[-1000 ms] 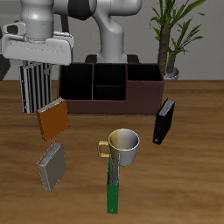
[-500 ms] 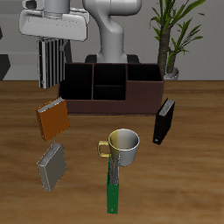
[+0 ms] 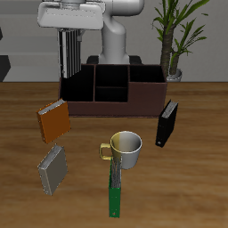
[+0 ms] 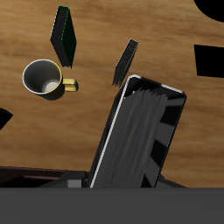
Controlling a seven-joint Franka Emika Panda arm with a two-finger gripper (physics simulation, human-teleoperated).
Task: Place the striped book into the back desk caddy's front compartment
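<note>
Striped book [image 3: 70,53] hangs upright, pinched in the tool [image 3: 69,28], having swung across from beyond the orange book's [image 3: 53,121] side to just above the caddy's [image 3: 113,90] end, so carry is nearly done, front compartment [image 3: 111,95] a short shift farther along, then lower.

The striped book [image 3: 69,53] hangs upright above the back desk caddy [image 3: 114,91], its front compartment [image 3: 110,93] unfilled.
</note>
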